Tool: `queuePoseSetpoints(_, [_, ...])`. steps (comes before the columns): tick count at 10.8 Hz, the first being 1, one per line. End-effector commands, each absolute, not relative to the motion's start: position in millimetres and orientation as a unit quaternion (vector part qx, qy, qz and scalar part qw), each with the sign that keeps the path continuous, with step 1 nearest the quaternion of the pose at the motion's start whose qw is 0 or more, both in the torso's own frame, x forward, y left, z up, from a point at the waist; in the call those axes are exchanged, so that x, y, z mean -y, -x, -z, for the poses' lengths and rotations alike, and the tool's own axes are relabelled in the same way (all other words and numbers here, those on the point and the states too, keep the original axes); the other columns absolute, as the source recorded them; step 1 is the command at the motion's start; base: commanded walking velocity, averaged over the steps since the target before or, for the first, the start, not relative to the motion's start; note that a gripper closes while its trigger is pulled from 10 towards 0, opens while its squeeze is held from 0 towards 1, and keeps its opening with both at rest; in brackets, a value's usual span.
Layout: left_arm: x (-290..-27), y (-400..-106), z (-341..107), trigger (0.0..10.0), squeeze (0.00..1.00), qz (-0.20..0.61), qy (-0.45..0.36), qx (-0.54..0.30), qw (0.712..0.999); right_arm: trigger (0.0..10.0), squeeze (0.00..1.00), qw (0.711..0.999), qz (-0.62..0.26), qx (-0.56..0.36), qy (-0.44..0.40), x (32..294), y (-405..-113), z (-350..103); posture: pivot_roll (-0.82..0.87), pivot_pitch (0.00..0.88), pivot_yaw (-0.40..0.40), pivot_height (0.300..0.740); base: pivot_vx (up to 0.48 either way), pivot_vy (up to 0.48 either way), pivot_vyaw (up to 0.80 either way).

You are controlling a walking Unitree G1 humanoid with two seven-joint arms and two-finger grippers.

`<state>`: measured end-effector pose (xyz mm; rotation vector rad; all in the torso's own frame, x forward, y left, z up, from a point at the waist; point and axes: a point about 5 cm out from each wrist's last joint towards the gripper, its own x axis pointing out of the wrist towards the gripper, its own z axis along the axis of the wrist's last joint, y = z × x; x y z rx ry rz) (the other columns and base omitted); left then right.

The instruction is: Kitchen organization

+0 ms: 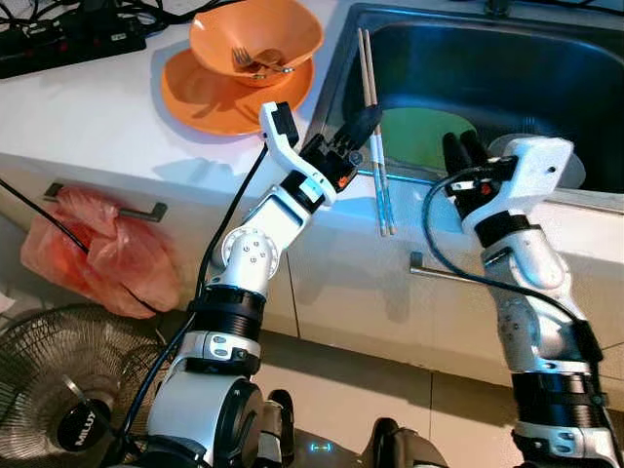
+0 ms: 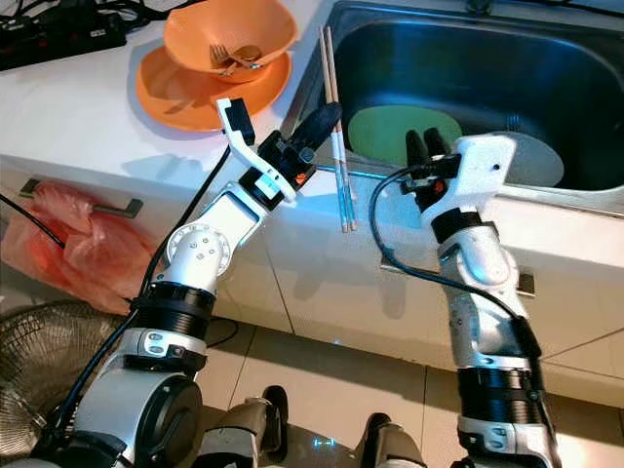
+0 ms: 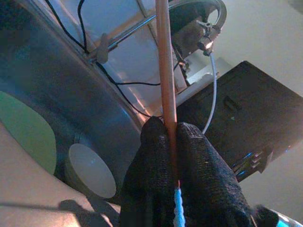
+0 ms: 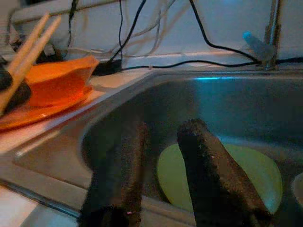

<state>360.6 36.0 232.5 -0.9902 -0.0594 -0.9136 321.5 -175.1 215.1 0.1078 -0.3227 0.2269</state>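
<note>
The left gripper (image 1: 365, 125) is at the near left corner of the sink (image 1: 546, 58), its black fingers (image 3: 199, 175) clenched on a pair of chopsticks (image 1: 374, 127). The chopsticks run roughly parallel along the sink's left edge; their far ends reach toward the back of the counter (image 1: 88, 117) and their near ends, marked pale blue, overhang the front lip of the counter. In the left wrist view one reddish-brown stick passes straight between the two finger pads, held tight. The right gripper (image 1: 464, 154) hovers at the front rim of the sink, to the right of the chopsticks, with its two fingers (image 4: 213, 165) spread apart and nothing between them; they point into the basin. Inside the sink a green plate (image 1: 421, 135) lies flat on the bottom, and a pale round dish (image 1: 570, 168) sits just beside it, partly hidden behind the right wrist. On the counter left of the sink an orange bowl (image 1: 255, 34) rests on an orange plate (image 1: 210, 93); a fork (image 1: 255, 63) lies in the bowl. A black power strip (image 1: 68, 39) with cables sits at the far left of the counter. Below, a red plastic bag (image 1: 102, 253) hangs from a drawer handle (image 1: 146, 208), and a floor fan (image 1: 68, 390) stands beneath it.
</note>
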Motion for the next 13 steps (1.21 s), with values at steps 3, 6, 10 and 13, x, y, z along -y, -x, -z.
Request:
queuePoseSetpoints(3, [-19.6,-356.8,-242.1,10.0,0.00,0.447,0.466,0.036,0.763,10.0,1.00,0.973,-0.142,0.150,-0.100,190.2,-315.4,-214.8,0.04,0.209,0.048,0.740,0.000,0.000,0.00])
queuePoseSetpoints(6, [-20.5,-357.2,-241.0,10.0,0.00,0.445,0.466,0.035,0.764,10.0,0.00,0.967,-0.186,0.130,-0.119,195.8,-312.7,-211.0,0.05,0.211,0.049,0.740,0.000,0.000,0.00])
queuePoseSetpoints(10, [-16.8,-355.7,-239.8,10.0,0.00,0.451,0.464,0.032,0.762,10.0,1.00,0.947,-0.247,0.139,-0.151,192.1,-308.7,-224.2,0.03,0.200,0.047,0.740,0.000,0.000,0.00])
queuePoseSetpoints(13, [-15.0,-354.7,-237.1,10.0,0.00,0.453,0.465,0.028,0.760,10.0,0.00,0.938,-0.283,0.148,-0.134,191.5,-305.4,-238.3,0.03,0.193,0.042,0.740,0.000,0.000,0.00])
